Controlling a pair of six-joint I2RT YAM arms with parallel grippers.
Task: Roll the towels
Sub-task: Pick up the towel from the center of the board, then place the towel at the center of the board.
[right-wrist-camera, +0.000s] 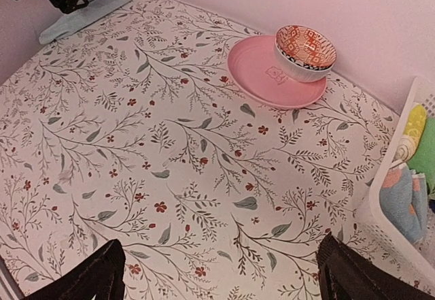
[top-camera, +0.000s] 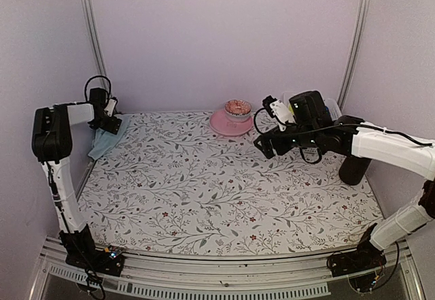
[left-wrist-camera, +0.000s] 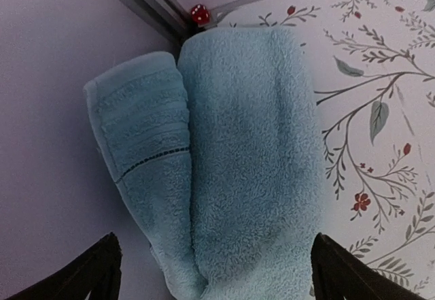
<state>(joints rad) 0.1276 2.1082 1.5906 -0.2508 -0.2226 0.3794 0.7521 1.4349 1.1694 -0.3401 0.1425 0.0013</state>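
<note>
One towel, folded at wall, under left gripper (left-wrist-camera: pixel 217 262), spread wide; right gripper (right-wrist-camera: pixel 219 249) likewise, empty, over table (right-wrist-camera: pixel 170 143).

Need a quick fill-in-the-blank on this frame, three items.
1. The orange-patterned bowl sits on the ____ plate.
2. The left hand hangs over the towel, coloured pale ____.
3. The right hand is ____, holding nothing.
Missing: pink; blue; open.
</note>
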